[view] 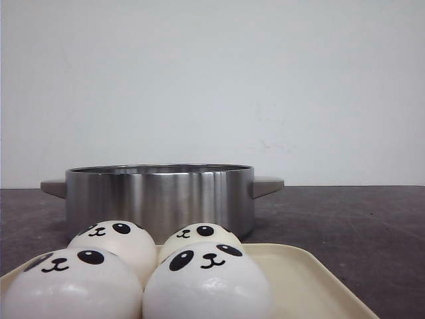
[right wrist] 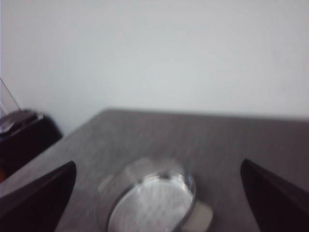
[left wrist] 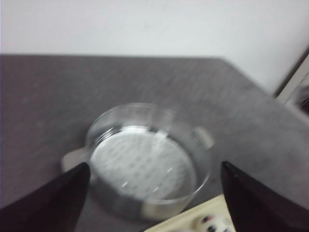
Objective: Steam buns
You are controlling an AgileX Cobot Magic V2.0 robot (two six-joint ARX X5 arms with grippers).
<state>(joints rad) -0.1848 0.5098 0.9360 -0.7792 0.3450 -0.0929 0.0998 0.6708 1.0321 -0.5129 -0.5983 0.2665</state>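
Several white panda-faced buns sit packed together on a cream tray [view: 312,279] close to the front camera. Two are at the front [view: 70,286] [view: 207,282] and two behind them [view: 116,240] [view: 199,236]. Beyond the tray stands a steel steamer pot [view: 159,196] with two side handles. The left wrist view is blurred: my left gripper [left wrist: 155,164] is open and empty above the pot [left wrist: 145,164], whose perforated plate shows inside, and one bun [left wrist: 208,223] peeks in at the tray corner. My right gripper [right wrist: 158,162] is also open and empty, higher over the pot [right wrist: 152,203].
The dark grey table [view: 345,219] runs back to a white wall. A dark object [right wrist: 26,133] with a clear cover stands off the table's edge in the right wrist view. Neither arm shows in the front view.
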